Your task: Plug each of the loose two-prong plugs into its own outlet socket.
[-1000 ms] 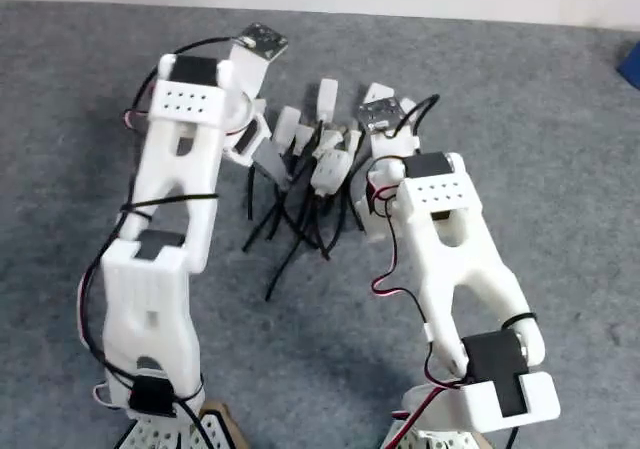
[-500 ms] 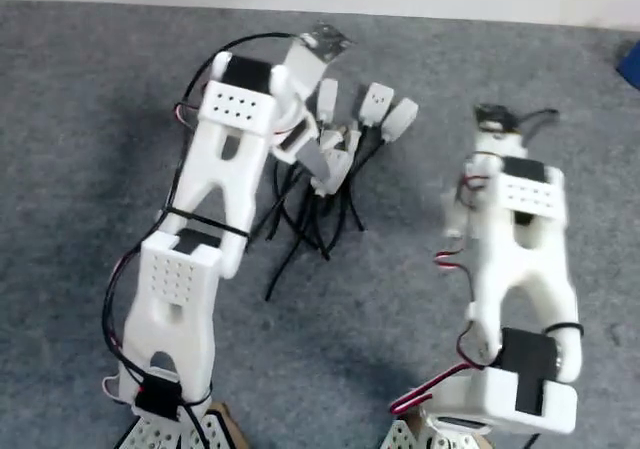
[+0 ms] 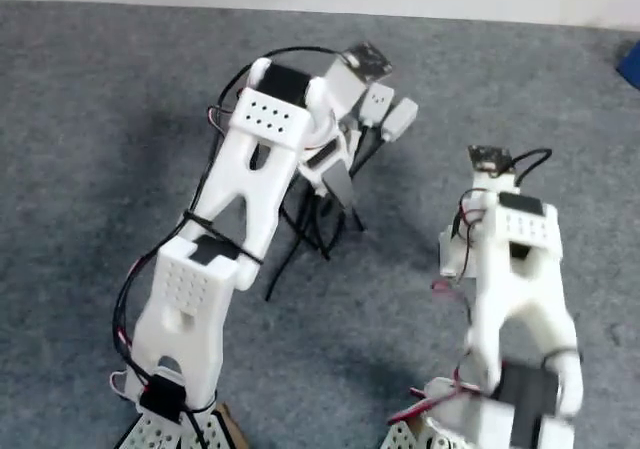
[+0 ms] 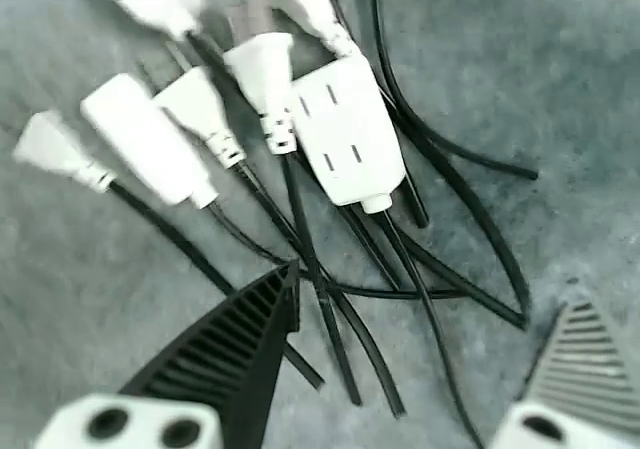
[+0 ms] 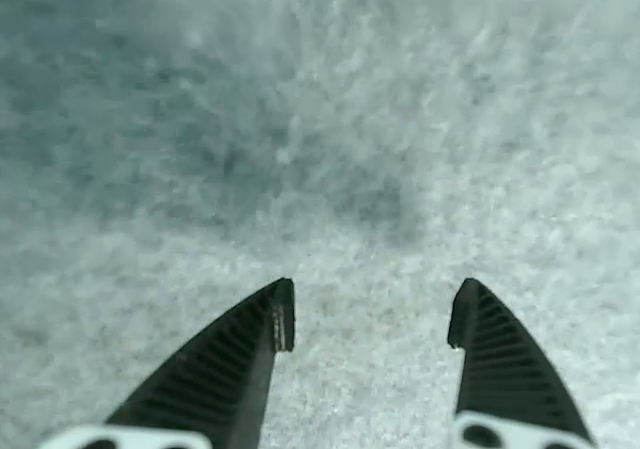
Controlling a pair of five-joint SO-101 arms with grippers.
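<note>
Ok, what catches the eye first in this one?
A tangle of black cords with white plastic plugs and a white outlet socket lies directly under the left arm's end effector, which is open. The right arm's end effector, also open, hangs apart over grey carpet.

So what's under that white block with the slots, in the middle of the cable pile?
Under the outlet socket, black cords run out from beneath it, lying on the grey carpet. The block's body covers how they cross underneath.

Plugs (image 4: 262,74) and outlet socket (image 4: 345,129) lie beneath the left arm (image 3: 250,179); right arm (image 3: 515,259) well apart, rightward.
</note>
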